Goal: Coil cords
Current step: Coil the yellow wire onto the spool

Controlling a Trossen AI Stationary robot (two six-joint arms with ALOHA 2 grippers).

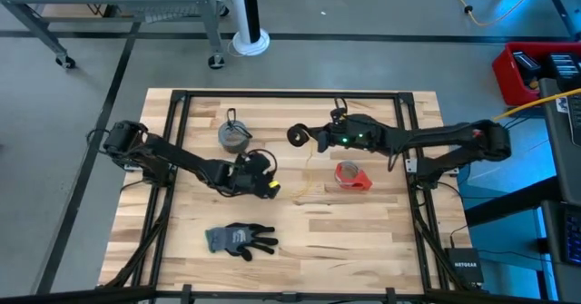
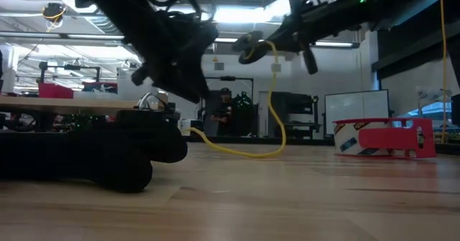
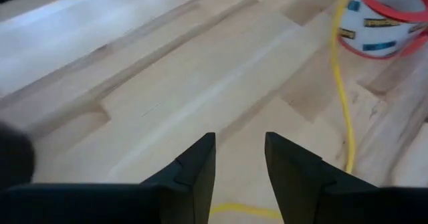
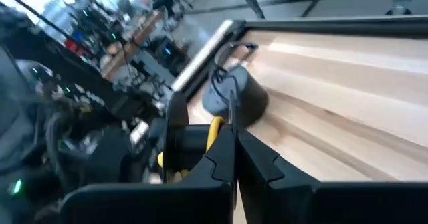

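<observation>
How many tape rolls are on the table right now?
1. The grey thing toward the table's far side, between the two arms, is a can, not a roll. The red roll lies right of centre, beside the yellow cord. None seems hidden, though the arms cover part of the table.

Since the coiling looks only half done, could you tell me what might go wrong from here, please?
1. The right gripper is shut on a black spool that the thin yellow cord runs onto, lifted above the table; a pull could drag the slack into the red tape roll.
2. The left gripper stands open with nothing between its fingers, the cord beside it, so the loop may spring loose.
</observation>
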